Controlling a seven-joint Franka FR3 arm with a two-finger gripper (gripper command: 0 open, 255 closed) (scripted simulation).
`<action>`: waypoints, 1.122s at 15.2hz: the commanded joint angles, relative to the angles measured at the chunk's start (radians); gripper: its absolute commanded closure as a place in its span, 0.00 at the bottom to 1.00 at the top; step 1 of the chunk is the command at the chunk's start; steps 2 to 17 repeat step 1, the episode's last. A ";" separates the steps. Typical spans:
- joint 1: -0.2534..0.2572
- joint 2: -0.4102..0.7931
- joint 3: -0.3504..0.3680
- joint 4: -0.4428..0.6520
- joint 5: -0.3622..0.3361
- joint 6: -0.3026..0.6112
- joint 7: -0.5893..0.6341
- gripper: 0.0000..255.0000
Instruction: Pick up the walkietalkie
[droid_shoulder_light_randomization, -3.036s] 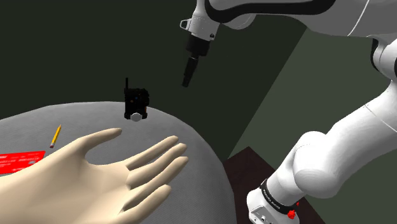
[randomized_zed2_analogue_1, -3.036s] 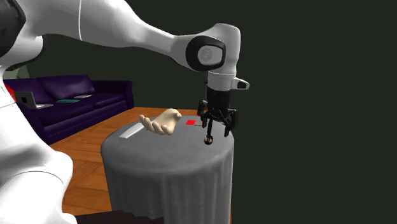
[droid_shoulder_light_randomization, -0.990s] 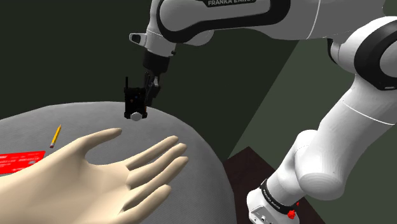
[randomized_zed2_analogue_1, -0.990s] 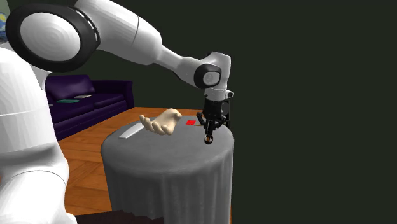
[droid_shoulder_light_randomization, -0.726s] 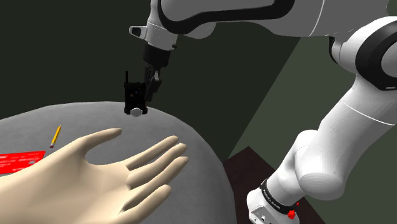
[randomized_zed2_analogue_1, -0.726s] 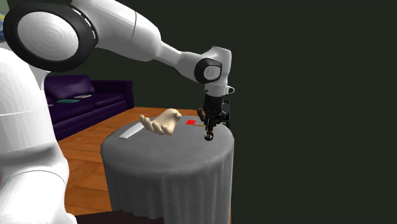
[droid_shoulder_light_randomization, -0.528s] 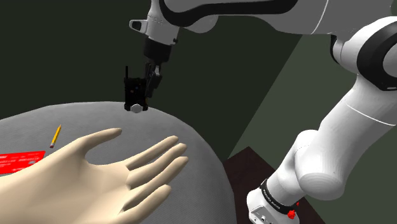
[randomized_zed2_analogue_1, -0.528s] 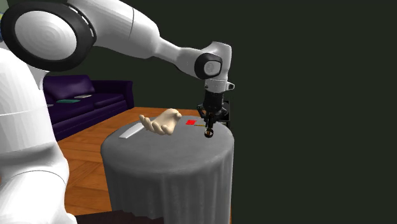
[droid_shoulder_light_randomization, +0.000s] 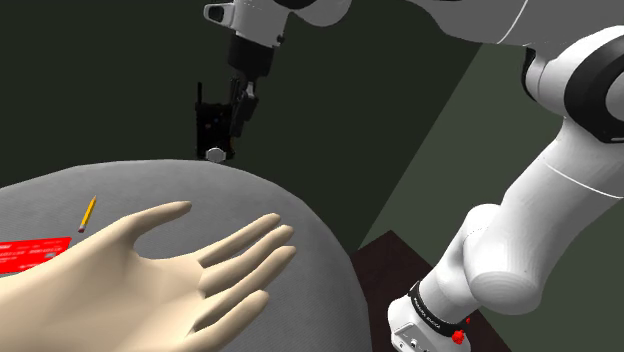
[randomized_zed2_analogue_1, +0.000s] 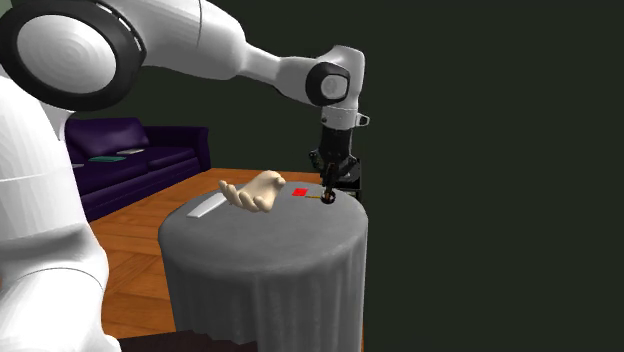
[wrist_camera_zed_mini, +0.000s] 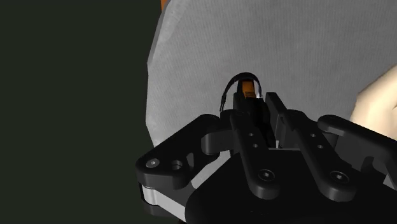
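Clamped between the black fingers of the gripper (droid_shoulder_light_randomization: 236, 126): the walkietalkie (droid_shoulder_light_randomization: 210, 126), black, upright, short aerial pointing up, pale round knob at its lower end. Jaws closed tight on its body, plain in the wrist view, with a small orange patch on the part just past the fingertips. Hanging clear of the surface, only just above it.

Directly beneath the jaws: the rim of a round table (droid_shoulder_light_randomization: 285, 195) draped in a grey cloth. A little way along the cloth from the jaws: a yellow pencil (droid_shoulder_light_randomization: 87, 213) lying flat. Next past it: a red card (droid_shoulder_light_randomization: 30, 255), also flat. Farther out, well apart from the jaws: a pale model hand (droid_shoulder_light_randomization: 160, 275), palm up, fingers spread, resting on the cloth. On that hand's far side from the jaws, in the second exterior view: a flat white strip (randomized_zed2_analogue_1: 207, 206) near the table's edge.

Farther off still, away from the jaws and lower: wooden floor (randomized_zed2_analogue_1: 130, 235). Last, beyond the floor: a purple sofa (randomized_zed2_analogue_1: 125, 150) against a dark wall.
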 joint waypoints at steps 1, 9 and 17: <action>0.000 0.001 0.000 0.009 -0.001 -0.008 0.002 1.00; 0.000 0.001 0.000 0.009 -0.001 -0.008 0.002 1.00; 0.000 0.001 0.000 0.009 -0.001 -0.008 0.002 1.00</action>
